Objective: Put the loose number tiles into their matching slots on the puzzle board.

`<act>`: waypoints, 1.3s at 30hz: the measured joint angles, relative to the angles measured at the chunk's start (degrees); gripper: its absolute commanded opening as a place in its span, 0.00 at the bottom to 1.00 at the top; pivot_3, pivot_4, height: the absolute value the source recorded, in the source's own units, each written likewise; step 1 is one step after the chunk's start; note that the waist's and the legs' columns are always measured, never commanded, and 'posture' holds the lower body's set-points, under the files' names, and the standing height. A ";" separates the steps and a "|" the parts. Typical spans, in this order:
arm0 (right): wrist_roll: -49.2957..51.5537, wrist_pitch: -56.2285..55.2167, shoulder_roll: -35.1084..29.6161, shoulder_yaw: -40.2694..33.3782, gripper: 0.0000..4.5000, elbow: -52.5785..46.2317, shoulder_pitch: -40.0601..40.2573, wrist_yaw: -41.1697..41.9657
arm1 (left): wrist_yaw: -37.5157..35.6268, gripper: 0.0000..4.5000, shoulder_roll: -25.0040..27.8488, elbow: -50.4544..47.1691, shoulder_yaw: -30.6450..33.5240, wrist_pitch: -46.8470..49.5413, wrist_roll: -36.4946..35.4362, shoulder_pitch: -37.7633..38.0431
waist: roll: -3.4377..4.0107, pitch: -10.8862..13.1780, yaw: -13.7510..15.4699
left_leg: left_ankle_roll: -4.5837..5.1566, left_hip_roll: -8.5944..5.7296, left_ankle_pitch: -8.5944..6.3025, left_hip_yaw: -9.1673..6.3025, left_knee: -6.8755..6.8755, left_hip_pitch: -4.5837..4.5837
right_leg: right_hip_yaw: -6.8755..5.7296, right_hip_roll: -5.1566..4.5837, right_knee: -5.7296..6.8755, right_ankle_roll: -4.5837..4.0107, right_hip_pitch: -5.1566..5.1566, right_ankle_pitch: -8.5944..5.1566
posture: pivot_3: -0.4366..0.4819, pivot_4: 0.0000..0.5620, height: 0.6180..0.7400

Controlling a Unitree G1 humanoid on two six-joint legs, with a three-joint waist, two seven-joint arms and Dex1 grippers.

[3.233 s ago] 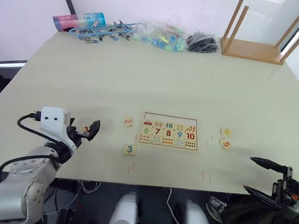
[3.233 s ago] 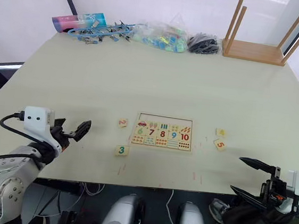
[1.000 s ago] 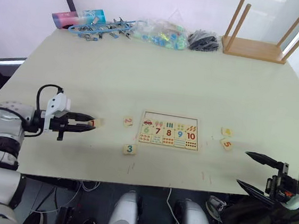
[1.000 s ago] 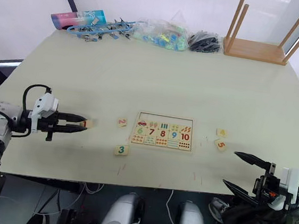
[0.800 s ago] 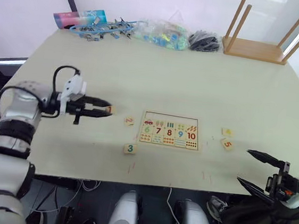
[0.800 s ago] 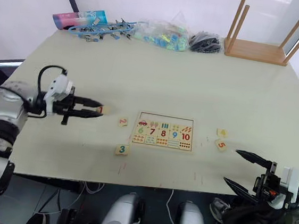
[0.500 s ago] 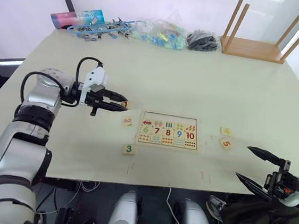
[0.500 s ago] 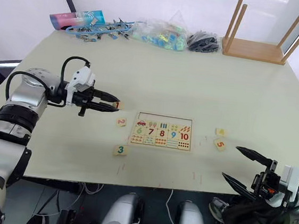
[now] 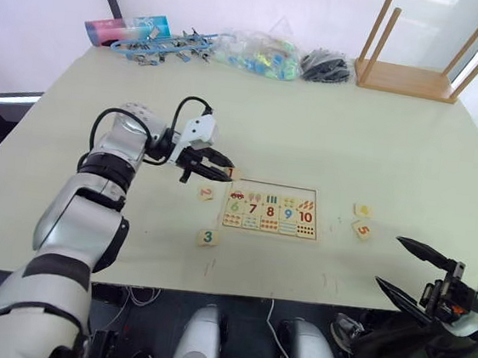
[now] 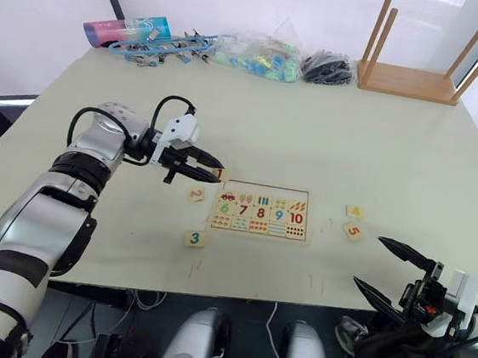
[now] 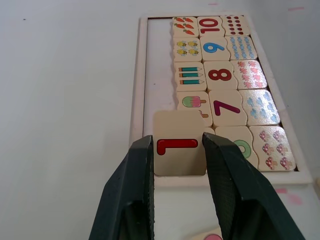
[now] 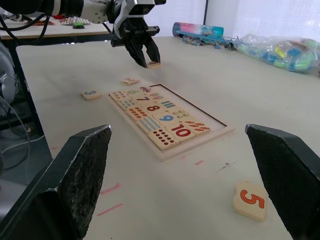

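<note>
the task looks barely begun: none of the five slots is filled yet, so all five tiles remain to be seated. going from the left, the left gripper (image 11: 177,150) has its two black fingers closed on the small square pale-wood tile with the red 1 (image 11: 179,143), holding it just over the far-left corner of the flat pale-wood puzzle board with the thin raised rim (image 9: 273,185), by the end of the bare row of shallow square slots (image 11: 159,70) that runs along the rim. on the cream table (image 9: 314,118) the pink 2 tile (image 9: 206,193) lies just beside the board's left edge, and the green 3 tile (image 9: 207,238) sits nearer the robot. right of the board lie the yellow 4 tile (image 9: 361,211) and orange 5 tile (image 9: 360,229), close together. far right, the right gripper (image 10: 400,273) hangs over the table's near-right part with fingers spread wide, holding nothing. whether the 1 tile touches the board or hovers above it cannot be told, and it hides the slot's left end and part of the picture tile behind it.
</note>
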 measured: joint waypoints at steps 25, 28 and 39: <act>-0.08 -3.53 0.48 -0.06 1.00 -0.92 3.26 -1.12 | 7.30 0.22 -6.59 10.41 2.01 -5.68 14.49 -4.52 | -0.03 0.01 0.03 | 0.01 -0.02 0.00 -0.04 0.01 -0.03 | 0.10 0.04 0.00 -0.01 0.00 0.00 | 0.48 0.27 0.99; -0.08 -3.88 0.48 -0.06 1.00 -0.83 3.25 -1.08 | 7.22 0.22 -6.72 10.42 2.75 -5.75 14.65 -4.53 | -0.03 0.01 0.01 | 0.01 -0.02 0.00 -0.04 0.01 -0.03 | 0.11 0.04 0.00 -0.01 0.00 0.00 | 0.48 0.27 0.99; -0.12 -4.42 0.47 -0.05 1.00 -0.43 2.76 -1.38 | 5.96 0.22 -6.71 10.43 3.47 -6.00 15.99 -4.53 | -0.03 0.01 0.03 | 0.01 -0.02 0.00 -0.03 0.01 -0.03 | 0.10 0.04 0.00 -0.01 0.00 0.00 | 0.48 0.27 0.99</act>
